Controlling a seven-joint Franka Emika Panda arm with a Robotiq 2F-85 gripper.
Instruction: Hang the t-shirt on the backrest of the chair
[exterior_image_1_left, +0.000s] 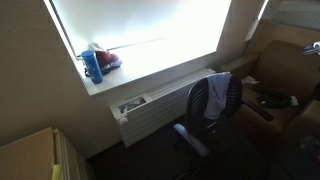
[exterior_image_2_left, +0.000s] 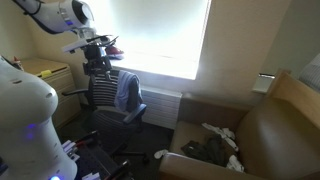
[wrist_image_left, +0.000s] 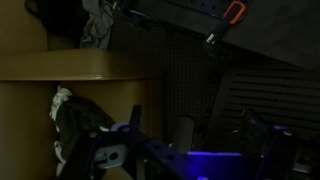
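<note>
The blue-grey t-shirt (exterior_image_1_left: 215, 98) (exterior_image_2_left: 127, 92) hangs draped over the rounded backrest of the dark swivel chair (exterior_image_1_left: 233, 96) (exterior_image_2_left: 103, 92), which stands in front of the window. In an exterior view my gripper (exterior_image_2_left: 98, 64) hovers just above the top of the backrest, apart from the cloth. The wrist view is dark. Its two fingers (wrist_image_left: 185, 132) stand wide apart at the bottom edge, so the gripper (wrist_image_left: 218, 140) is open with nothing between them.
A wide brown armchair (exterior_image_1_left: 290, 65) (exterior_image_2_left: 275, 130) holds loose clothes (exterior_image_2_left: 220, 135). A blue bottle (exterior_image_1_left: 92, 66) stands on the windowsill above a white heater (exterior_image_1_left: 150, 108). A low cabinet (exterior_image_1_left: 30, 155) is near the wall. The white robot body (exterior_image_2_left: 25, 110) fills one corner.
</note>
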